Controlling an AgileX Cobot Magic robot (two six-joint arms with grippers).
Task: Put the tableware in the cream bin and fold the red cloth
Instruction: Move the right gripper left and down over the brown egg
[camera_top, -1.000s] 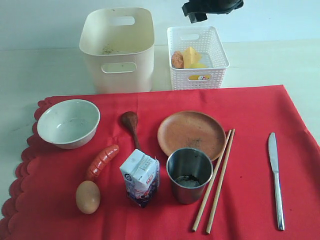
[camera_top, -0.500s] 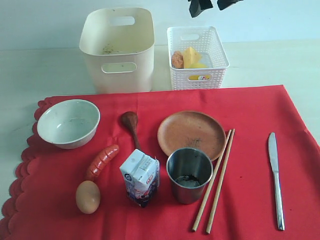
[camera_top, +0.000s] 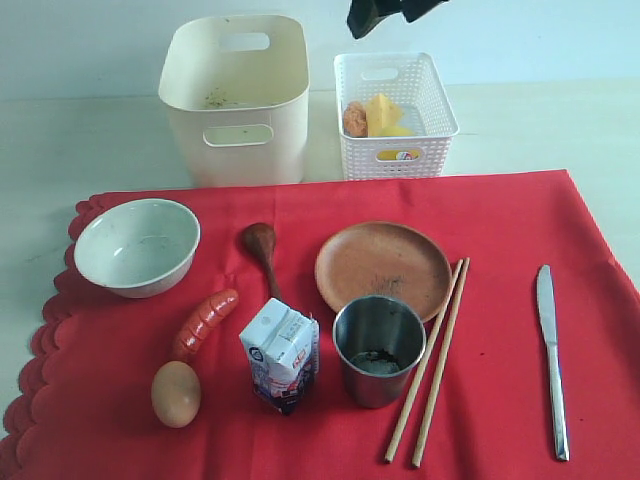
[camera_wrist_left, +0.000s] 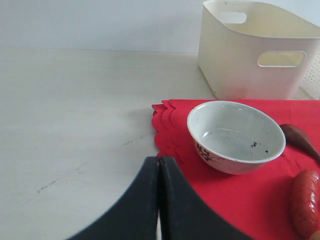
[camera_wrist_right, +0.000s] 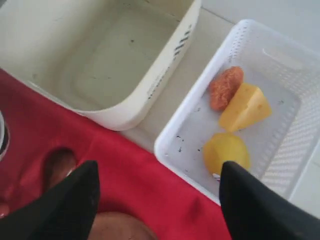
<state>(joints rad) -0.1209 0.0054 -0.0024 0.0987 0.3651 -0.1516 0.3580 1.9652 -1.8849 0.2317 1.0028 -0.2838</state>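
On the red cloth (camera_top: 500, 230) lie a pale bowl (camera_top: 137, 246), a dark wooden spoon (camera_top: 262, 250), a round wooden plate (camera_top: 383, 266), a steel cup (camera_top: 378, 348), chopsticks (camera_top: 430, 360) and a table knife (camera_top: 550, 355). Behind the cloth stands the cream bin (camera_top: 236, 95), with nothing in it. My right gripper (camera_top: 390, 12) hangs open high above the gap between the bin (camera_wrist_right: 100, 60) and the basket, holding nothing (camera_wrist_right: 159, 165). My left gripper (camera_wrist_left: 159, 160) is shut and empty, well above the table by the cloth's scalloped edge (camera_wrist_left: 162, 125), near the bowl (camera_wrist_left: 235, 136).
A white lattice basket (camera_top: 395, 115) right of the bin holds cheese, a lemon and an orange piece of food. A sausage (camera_top: 205, 322), an egg (camera_top: 176, 393) and a milk carton (camera_top: 281, 355) also lie on the cloth, near the spoon and cup.
My right gripper has shifted left along the top of the exterior view, from over the basket toward the bin. Nothing on the cloth has moved.
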